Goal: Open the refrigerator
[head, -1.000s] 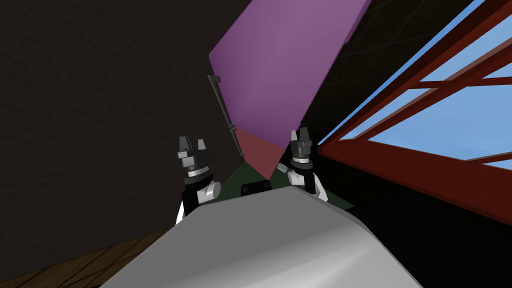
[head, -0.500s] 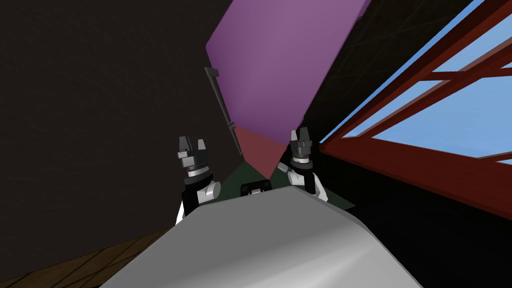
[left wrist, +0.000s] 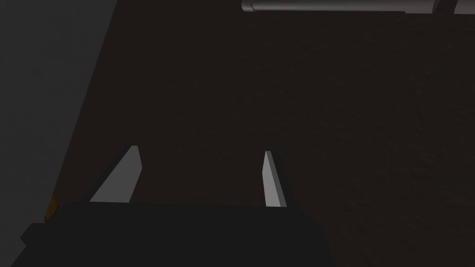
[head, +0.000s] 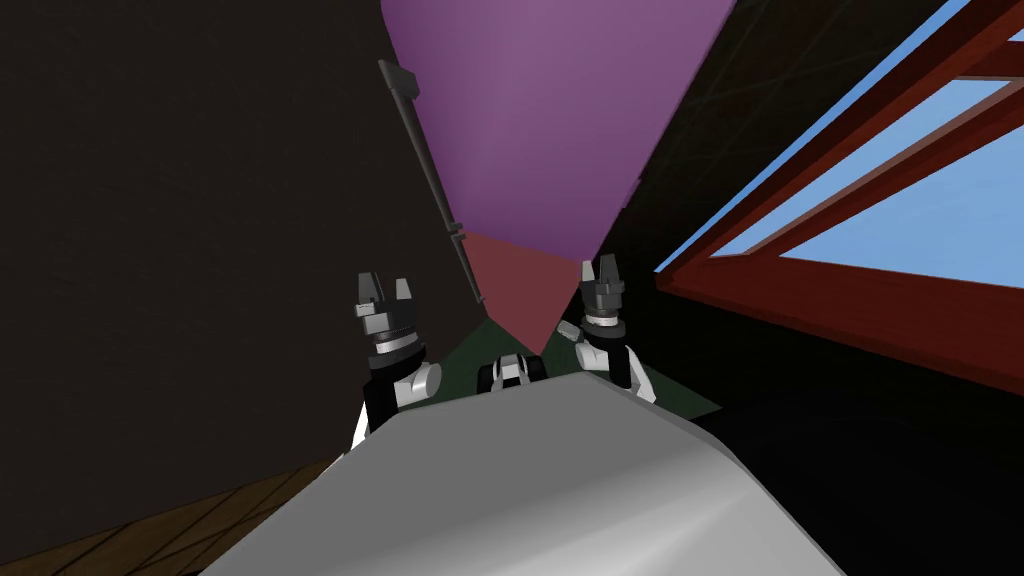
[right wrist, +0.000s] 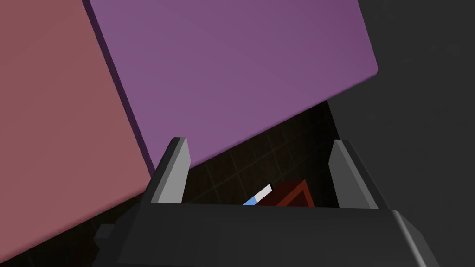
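Observation:
The refrigerator stands just ahead, its front a purple upper door (head: 540, 120) over a red lower door (head: 520, 290). A long dark handle (head: 428, 165) runs along the upper door's left edge, and a shorter one (head: 468, 270) continues below it. My left gripper (head: 385, 290) is open, a little left of the lower handle and short of it. In the left wrist view my left gripper (left wrist: 201, 149) faces a flat dark surface with a grey bar (left wrist: 338, 5) far beyond the fingertips. My right gripper (head: 600, 270) is open by the doors' right edge. In the right wrist view my right gripper (right wrist: 259, 140) is empty, with the purple door (right wrist: 232, 69) and the red door (right wrist: 55, 139) beyond it.
A dark wall (head: 180, 250) runs along the left of the refrigerator. A window with a red-brown frame (head: 850, 300) and blue sky takes up the right side. The floor is wooden planks (head: 150, 530) at the lower left and dark green (head: 470, 350) at the refrigerator's foot.
The refrigerator and its handle now loom larger and higher, and the window has slid right: I have moved closer. Both arms keep their pose and both grippers stay open.

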Motion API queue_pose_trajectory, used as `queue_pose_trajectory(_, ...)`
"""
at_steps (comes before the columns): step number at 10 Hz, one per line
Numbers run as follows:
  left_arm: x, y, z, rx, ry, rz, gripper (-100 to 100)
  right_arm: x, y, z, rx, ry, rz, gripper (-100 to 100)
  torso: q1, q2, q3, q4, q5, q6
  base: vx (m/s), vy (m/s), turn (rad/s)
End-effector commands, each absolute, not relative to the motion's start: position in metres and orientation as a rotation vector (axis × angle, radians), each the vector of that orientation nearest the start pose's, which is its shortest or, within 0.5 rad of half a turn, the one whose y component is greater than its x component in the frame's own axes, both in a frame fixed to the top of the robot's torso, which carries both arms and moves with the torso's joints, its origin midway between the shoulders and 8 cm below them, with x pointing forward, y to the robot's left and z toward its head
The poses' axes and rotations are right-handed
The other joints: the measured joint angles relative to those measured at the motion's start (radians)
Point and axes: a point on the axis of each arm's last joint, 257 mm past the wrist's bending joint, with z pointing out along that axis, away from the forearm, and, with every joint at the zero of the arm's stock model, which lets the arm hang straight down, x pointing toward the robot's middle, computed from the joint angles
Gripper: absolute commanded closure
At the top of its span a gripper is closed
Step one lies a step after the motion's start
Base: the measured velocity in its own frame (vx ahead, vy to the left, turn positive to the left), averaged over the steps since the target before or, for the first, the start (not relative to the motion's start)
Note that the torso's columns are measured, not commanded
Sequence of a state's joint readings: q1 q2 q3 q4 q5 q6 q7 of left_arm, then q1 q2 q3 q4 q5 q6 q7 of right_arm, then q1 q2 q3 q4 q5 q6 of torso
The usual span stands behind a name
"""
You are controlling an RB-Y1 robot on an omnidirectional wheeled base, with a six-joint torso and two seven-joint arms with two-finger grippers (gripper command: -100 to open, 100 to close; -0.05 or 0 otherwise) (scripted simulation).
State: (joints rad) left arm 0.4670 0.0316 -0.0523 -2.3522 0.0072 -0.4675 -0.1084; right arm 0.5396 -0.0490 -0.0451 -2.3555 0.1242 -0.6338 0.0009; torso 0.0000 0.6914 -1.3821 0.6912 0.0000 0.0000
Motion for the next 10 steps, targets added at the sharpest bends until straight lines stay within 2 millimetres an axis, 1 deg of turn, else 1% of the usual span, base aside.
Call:
queue_pose_trajectory(1,0.338,0.253,0.060,-0.551,0.610,-1.287,0,0.318,-0.246,0.060,0.319,0.679,1.164,-100,0.000,0.031,-0.070,0.030,-0.001,-0.001,0.011,0.038,0.013)
queue_pose_trajectory(4,0.338,0.254,0.059,-0.551,0.610,-1.287,0,0.342,-0.228,0.053,0.225,0.742,1.077,-100,0.000,0.045,-0.095,0.046,0.000,0.000,0.023,0.043,0.007)
queue_pose_trajectory(5,0.338,0.254,0.059,-0.552,0.610,-1.287,0,0.342,-0.227,0.052,0.219,0.746,1.071,-100,0.000,0.045,-0.095,0.046,0.000,-0.001,0.022,0.039,0.001)
queue_pose_trajectory(7,0.338,0.254,0.059,-0.551,0.610,-1.287,0,0.362,-0.216,0.044,0.159,0.791,0.992,-100,0.000,0.046,-0.095,0.046,0.000,0.000,0.023,0.046,0.005)
queue_pose_trajectory(8,0.338,0.254,0.059,-0.552,0.610,-1.287,0,0.363,-0.211,0.047,0.136,0.789,0.983,-100,0.000,0.044,-0.096,0.046,0.000,-0.002,0.012,0.043,-0.002)
queue_pose_trajectory(9,0.338,0.254,0.059,-0.551,0.610,-1.287,0,0.374,-0.205,0.046,0.101,0.803,0.943,-100,0.000,0.042,-0.098,0.045,0.000,-0.001,0.022,0.042,0.018)
queue_pose_trajectory(10,0.338,0.254,0.059,-0.551,0.610,-1.287,0,0.375,-0.203,0.045,0.090,0.809,0.932,-100,0.000,0.043,-0.097,0.046,0.000,0.000,0.021,0.030,0.007)
